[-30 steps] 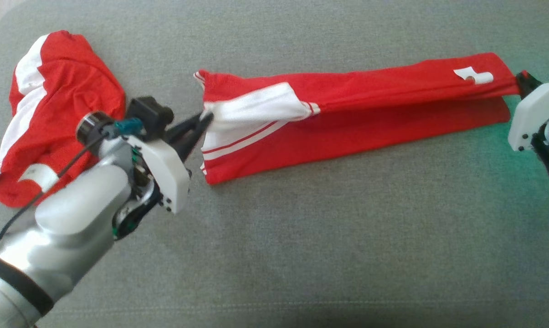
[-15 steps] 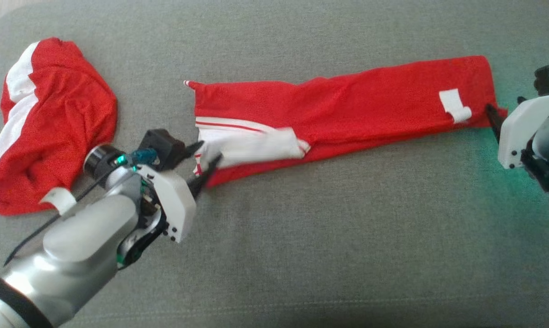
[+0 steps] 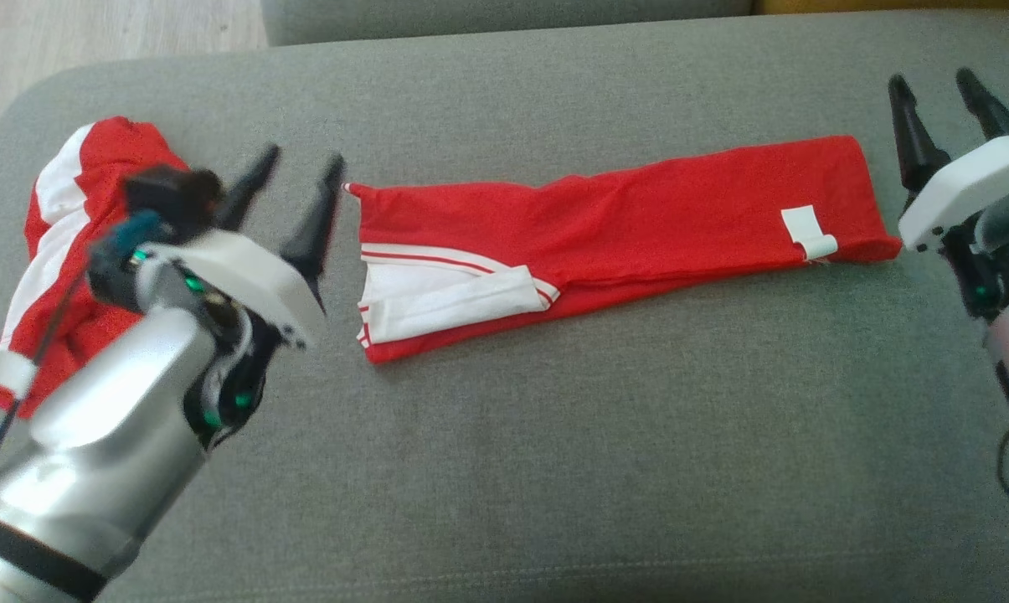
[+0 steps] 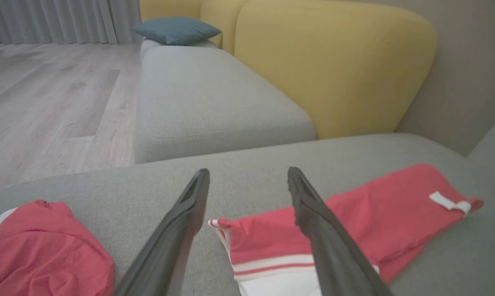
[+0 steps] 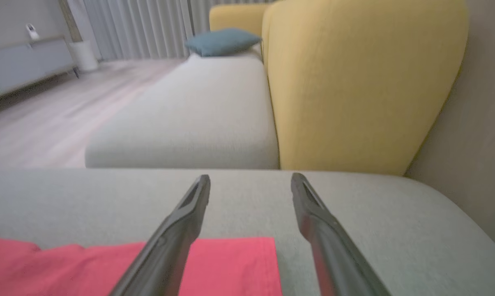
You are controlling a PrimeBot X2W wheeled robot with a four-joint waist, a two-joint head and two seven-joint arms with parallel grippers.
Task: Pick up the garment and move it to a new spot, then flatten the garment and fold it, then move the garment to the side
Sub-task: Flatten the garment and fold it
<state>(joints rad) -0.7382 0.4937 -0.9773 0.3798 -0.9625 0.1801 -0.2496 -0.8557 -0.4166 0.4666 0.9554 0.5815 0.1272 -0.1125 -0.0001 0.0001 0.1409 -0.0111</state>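
Both claws have released the garment [image 3: 621, 218] and lifted clear; left claw [image 3: 303, 157] and right claw [image 3: 929, 77] gape empty. Best to regrip the ends beside each claw evenly.

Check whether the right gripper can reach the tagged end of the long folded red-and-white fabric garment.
Probably yes: the open right gripper sits just beside the garment, with only bare grey cushion between.

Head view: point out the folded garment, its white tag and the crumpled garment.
folded garment [image 3: 638, 209], head view, red middle of the cloth.
white tag [image 3: 808, 233], head view, centre of the tag.
crumpled garment [image 3: 123, 144], head view, red upper part.
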